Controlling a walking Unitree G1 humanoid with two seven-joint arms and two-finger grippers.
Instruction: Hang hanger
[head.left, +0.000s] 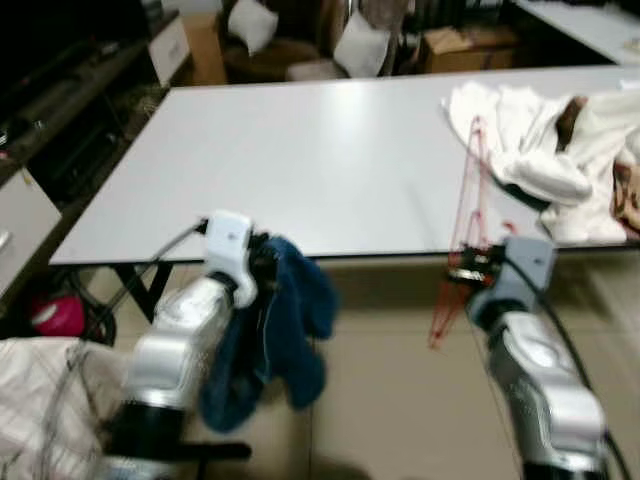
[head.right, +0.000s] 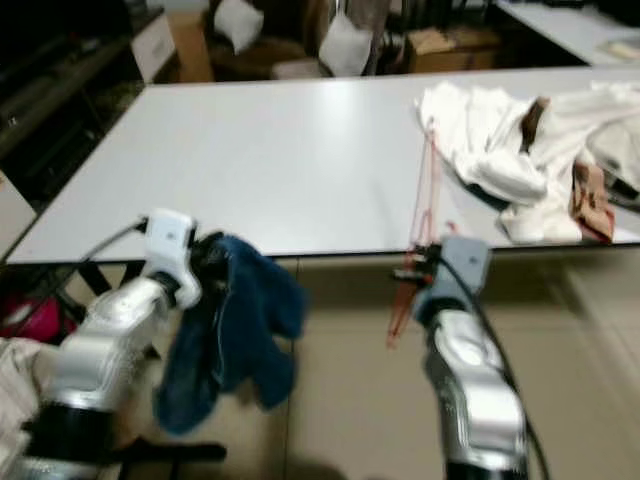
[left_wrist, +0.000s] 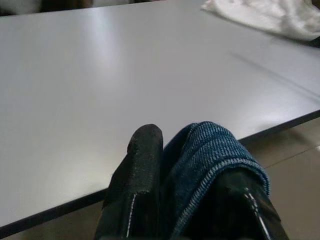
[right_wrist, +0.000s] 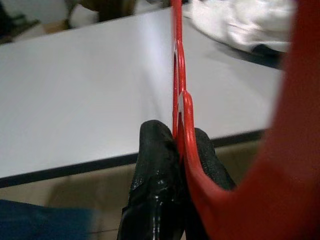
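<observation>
A red hanger (right_wrist: 178, 75) is clamped by the right gripper (right_wrist: 175, 150); a blue cloth (head.left: 275, 330), probably a garment, is pinched by the left gripper (left_wrist: 185, 175).

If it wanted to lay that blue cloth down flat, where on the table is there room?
The white table is bare across its left and middle, from the near edge to the far edge. The right end is crowded: a heap of white laundry lies there, and the red hanger in the right gripper leans over that side. The left gripper holds the blue cloth.
</observation>
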